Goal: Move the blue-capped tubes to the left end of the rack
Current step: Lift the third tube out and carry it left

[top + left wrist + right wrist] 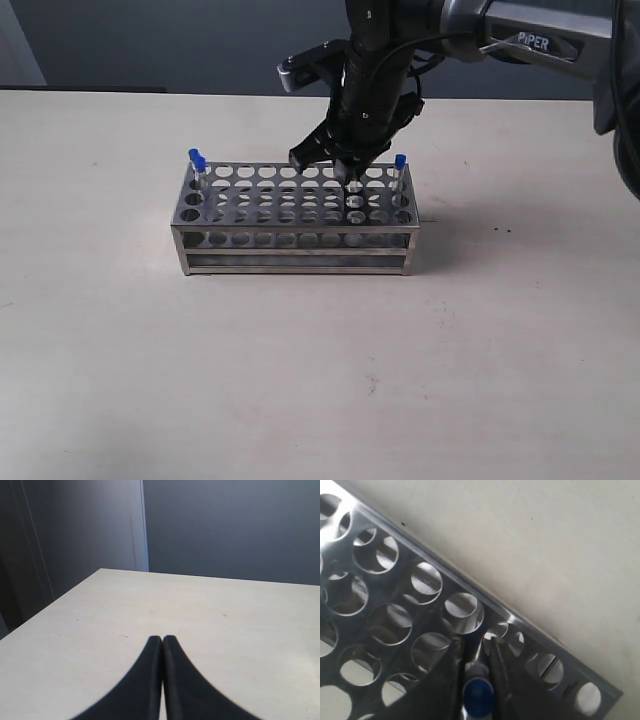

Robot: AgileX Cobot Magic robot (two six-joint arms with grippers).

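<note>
The steel rack (295, 250) stands mid-table. Blue-capped tubes show at its far-left corner (197, 160) and its far-right corner (400, 162). My right gripper (350, 183) reaches down onto the top plate toward the right end. In the right wrist view its fingers (474, 645) are shut on another blue-capped tube (478, 696), just above the rack's holes (527, 642). In the exterior view the arm hides this tube's cap. My left gripper (162, 637) is shut and empty over bare table, outside the exterior view.
The pale table (320, 380) surrounds the rack, with a dark wall behind it. The right arm's black body (375, 60) hangs over the rack's back right part. The left wrist view shows a table corner and a grey wall.
</note>
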